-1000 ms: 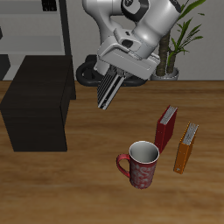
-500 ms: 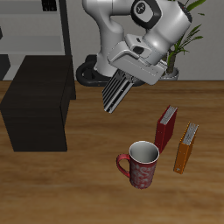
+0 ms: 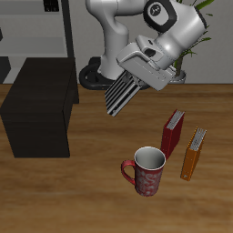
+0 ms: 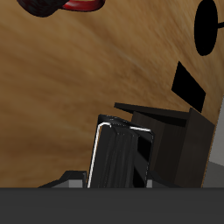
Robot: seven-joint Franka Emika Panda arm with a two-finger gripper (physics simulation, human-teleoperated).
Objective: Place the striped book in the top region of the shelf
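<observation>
Claw (image 3: 130, 80) clamps the striped book (image 3: 120, 94) by its top edge, mid-frame above the worktop (image 3: 91, 182); thin, stiff, probably light, hanging tilted.

You have a worktop (image 3: 100, 196) of warm brown wood with visible grain and a smooth, satin look. The shelf (image 3: 36, 105) is matt black with flat, plain faces. Your book (image 3: 120, 94) shows a smooth black-and-white striped cover, slightly glossy in the wrist view. The arm's (image 3: 123, 23) shells look like glossy white and grey plastic, and the mug (image 3: 147, 170) has a patterned red, glazed-looking surface
</observation>
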